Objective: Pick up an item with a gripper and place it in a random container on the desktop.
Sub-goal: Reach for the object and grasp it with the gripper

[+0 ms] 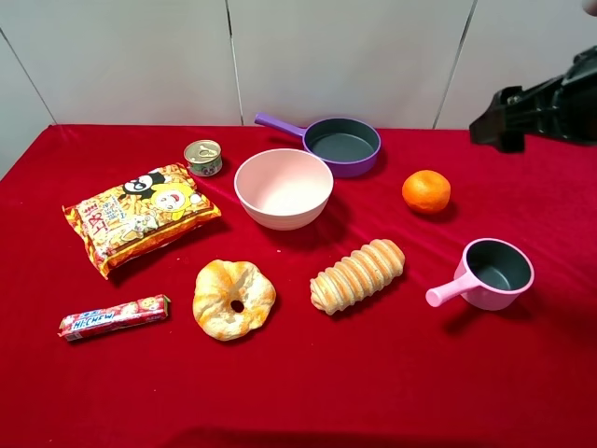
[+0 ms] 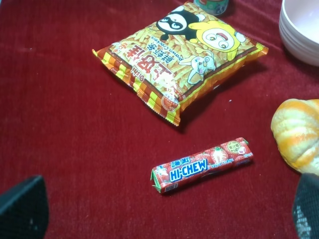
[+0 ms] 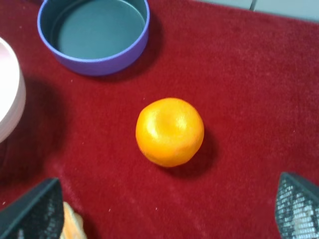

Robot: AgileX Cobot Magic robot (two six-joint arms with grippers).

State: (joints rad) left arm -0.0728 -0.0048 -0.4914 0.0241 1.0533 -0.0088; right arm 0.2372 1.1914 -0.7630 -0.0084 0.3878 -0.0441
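The orange mandarin (image 1: 426,190) sits on the red cloth, right of the pale pink bowl (image 1: 280,213) and in front of the purple pan. In the right wrist view the mandarin (image 3: 170,131) lies beyond my right gripper (image 3: 164,216), whose fingertips (image 3: 30,214) are wide apart and hold nothing. The bowl's edge (image 3: 7,99) shows at one side there. In the high view the right gripper (image 1: 499,126) hovers at the far right, above and behind the mandarin. My left gripper (image 2: 164,209) is open and empty over the cloth near the candy. The bowl's rim (image 2: 301,30) shows there too.
A purple long-handled pan (image 1: 342,145) stands behind the bowl. A small pink handled pot (image 1: 494,273) stands front right. A ring bread (image 1: 233,299), a ridged roll (image 1: 357,275), a snack bag (image 1: 140,217), a Hi-Chew stick (image 1: 114,317) and a tin can (image 1: 203,157) lie around.
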